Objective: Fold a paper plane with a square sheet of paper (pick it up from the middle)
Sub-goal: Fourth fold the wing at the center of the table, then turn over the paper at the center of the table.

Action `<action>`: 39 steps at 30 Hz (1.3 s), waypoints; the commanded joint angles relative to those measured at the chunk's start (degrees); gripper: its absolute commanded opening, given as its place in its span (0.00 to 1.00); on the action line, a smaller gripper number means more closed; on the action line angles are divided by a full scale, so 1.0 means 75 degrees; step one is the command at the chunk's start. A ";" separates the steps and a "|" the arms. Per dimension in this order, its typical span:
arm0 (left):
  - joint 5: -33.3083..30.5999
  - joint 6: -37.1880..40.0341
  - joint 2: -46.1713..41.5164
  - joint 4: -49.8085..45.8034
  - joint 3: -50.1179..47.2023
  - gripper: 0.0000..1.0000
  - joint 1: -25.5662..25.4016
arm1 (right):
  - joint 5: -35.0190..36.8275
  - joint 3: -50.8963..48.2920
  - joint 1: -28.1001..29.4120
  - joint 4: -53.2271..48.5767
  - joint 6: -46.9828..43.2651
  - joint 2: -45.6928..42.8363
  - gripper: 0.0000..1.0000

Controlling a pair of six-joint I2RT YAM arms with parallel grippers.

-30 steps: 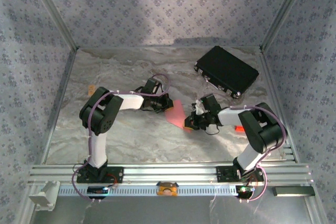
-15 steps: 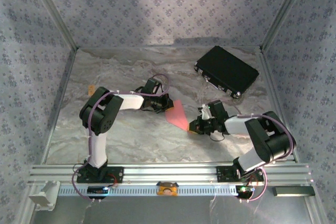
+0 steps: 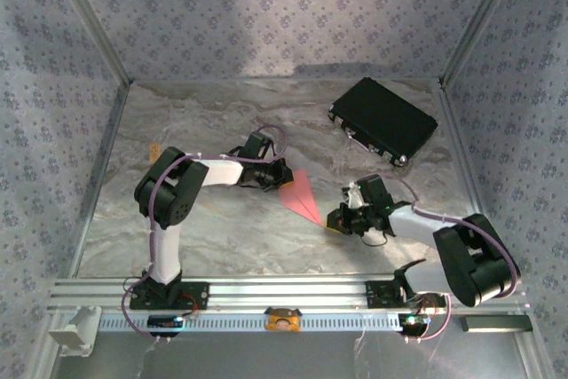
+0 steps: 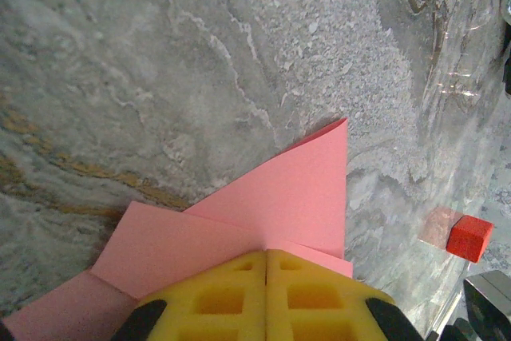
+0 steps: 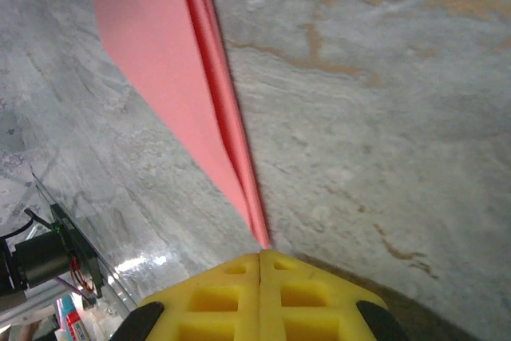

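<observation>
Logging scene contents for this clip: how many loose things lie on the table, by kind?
pink paper plane: 1
black case: 1
small red block: 1
tiny orange tag: 1
Total: 4

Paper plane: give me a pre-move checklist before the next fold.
1. Left gripper shut on the wide end of the paper plane: ok.
2. Right gripper shut on the pointed tip: ok.
3. Centre crease straight, layers stacked along it: ok.
4. Plane lying flat on the table: cannot tell.
5. Black case apart from both arms and the plane: ok.
</observation>
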 commanded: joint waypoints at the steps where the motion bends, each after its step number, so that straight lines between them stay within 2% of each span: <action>1: -0.0446 0.0050 0.0296 -0.0566 -0.0233 0.06 0.0042 | -0.0146 0.0603 0.0122 -0.0496 -0.0294 0.0186 0.06; 5: -0.0429 0.0032 0.0330 -0.0566 -0.0241 0.06 0.0027 | -0.0301 0.1061 0.0354 -0.0343 -0.0337 0.0834 0.07; 8: -0.0433 0.0038 0.0319 -0.0598 -0.0206 0.06 0.0029 | 0.0053 0.1353 0.0482 -0.0785 -0.0536 0.1297 0.07; 12: -0.0455 0.0038 0.0296 -0.0633 -0.0233 0.06 0.0018 | 0.0252 0.1108 0.0464 -0.0845 -0.0594 0.1553 0.07; 20: -0.0441 0.0061 0.0307 -0.0636 -0.0213 0.07 0.0018 | 0.0404 0.0390 0.0426 -0.0741 -0.0201 0.1018 0.06; 28: -0.0382 -0.0008 0.0155 -0.0733 -0.0187 0.06 -0.0040 | 0.0333 0.0312 0.0146 -0.1090 -0.0051 0.0107 0.06; 36: -0.0389 -0.0100 0.0109 -0.0683 -0.0244 0.07 -0.0114 | 0.0065 0.0503 0.0101 -0.0756 0.0309 0.0089 0.29; 39: -0.0394 -0.0126 0.0097 -0.0681 -0.0259 0.06 -0.0116 | 0.0028 0.0504 0.0132 -0.0619 0.0442 0.0236 0.32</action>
